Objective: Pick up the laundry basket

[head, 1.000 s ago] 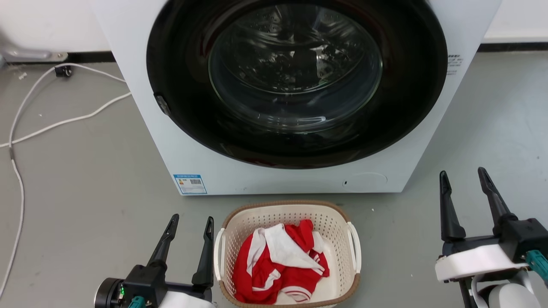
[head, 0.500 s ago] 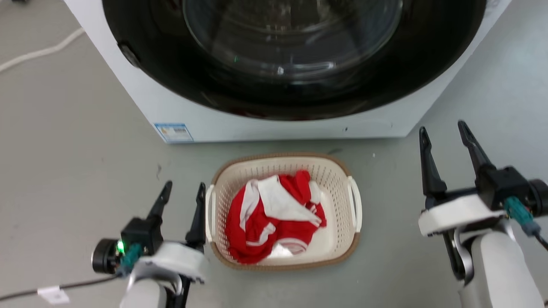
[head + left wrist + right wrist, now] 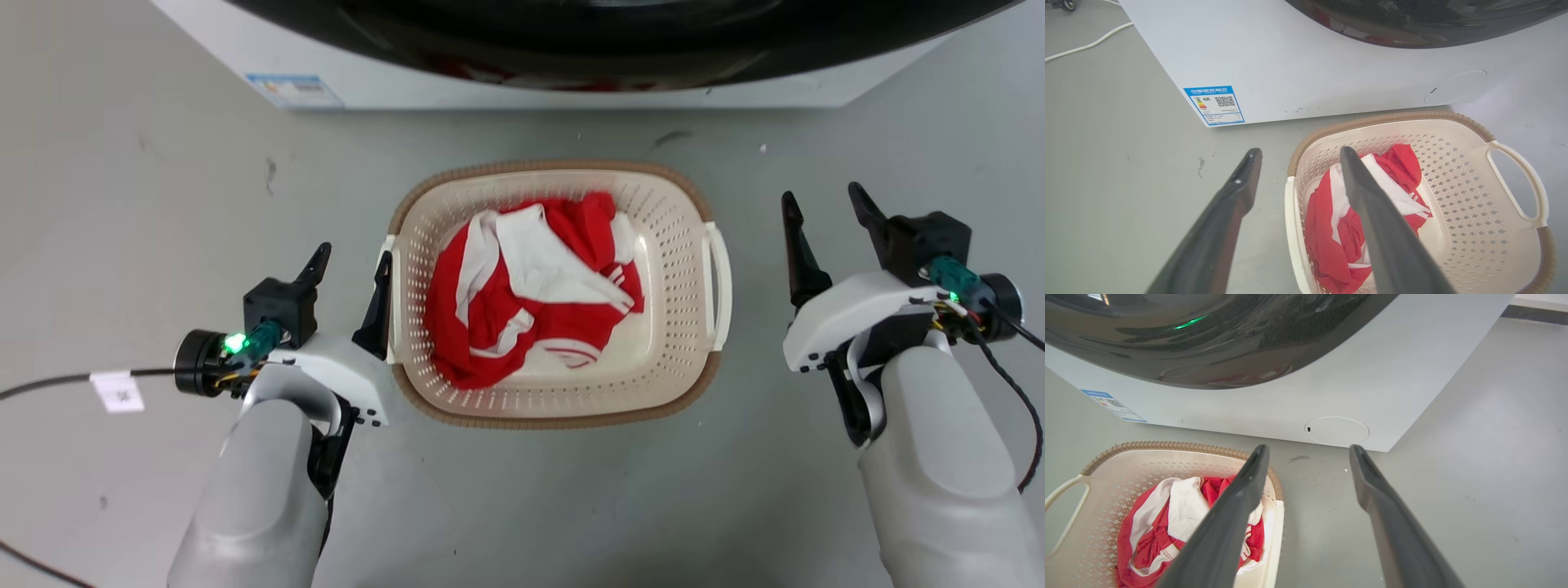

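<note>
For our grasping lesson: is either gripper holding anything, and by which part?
Nothing is held. Both are open: left gripper beside the left handle of the laundry basket, right gripper apart from it.

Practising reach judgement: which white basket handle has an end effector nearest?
The left handle; the left end effector sits beside it, the right end effector stands clear.

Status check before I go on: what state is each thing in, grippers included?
Laundry basket: upright on the floor, not lifted.
Clothes: crumpled inside the basket.
Washing machine: door looks shut.
Left gripper: open, beside the basket's left handle.
Right gripper: open, apart from the right handle.
</note>
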{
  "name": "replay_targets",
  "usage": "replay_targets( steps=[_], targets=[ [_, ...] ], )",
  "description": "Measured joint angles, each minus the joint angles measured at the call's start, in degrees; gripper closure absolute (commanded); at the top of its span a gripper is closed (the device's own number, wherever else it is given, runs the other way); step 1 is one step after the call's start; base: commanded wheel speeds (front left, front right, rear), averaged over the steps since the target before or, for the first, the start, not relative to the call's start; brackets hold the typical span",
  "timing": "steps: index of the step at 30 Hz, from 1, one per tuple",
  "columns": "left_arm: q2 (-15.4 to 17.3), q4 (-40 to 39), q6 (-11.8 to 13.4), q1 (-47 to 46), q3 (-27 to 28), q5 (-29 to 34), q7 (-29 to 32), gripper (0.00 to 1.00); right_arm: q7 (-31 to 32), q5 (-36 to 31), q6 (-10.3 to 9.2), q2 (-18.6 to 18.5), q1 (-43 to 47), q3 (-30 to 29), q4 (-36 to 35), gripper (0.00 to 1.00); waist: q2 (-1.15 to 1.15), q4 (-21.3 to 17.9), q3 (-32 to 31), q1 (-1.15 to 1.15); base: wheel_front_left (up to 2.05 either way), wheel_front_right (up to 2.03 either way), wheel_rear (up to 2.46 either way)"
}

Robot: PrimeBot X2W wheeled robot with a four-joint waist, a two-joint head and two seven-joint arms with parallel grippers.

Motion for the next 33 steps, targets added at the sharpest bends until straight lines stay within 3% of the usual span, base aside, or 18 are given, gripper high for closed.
replay_targets(
  steps=[12,18,33],
  targets=[
    [1.68,16.10,-0.04,-11.72,-6.97,-4.56,0.01,0.00,1.20,4.28,0.00,0.02,-9.61,3.28,16.69,0.00,0.00,1.49,8.99,0.00,0.00,0.00,0.00],
    [1.78,21.72,-0.04,-16.11,-13.29,-8.88,0.02,0.00,1.12,4.22,0.00,0.03,-13.20,3.66,23.05,0.00,0.00,2.03,11.27,0.00,0.00,0.00,0.00],
    [4.12,26.19,-0.05,-22.81,-29.48,-21.52,6.71,0.00,5.49,7.16,0.00,0.01,-19.96,6.57,34.64,0.00,0.00,2.38,13.86,-0.01,0.00,0.00,0.00]
  ],
)
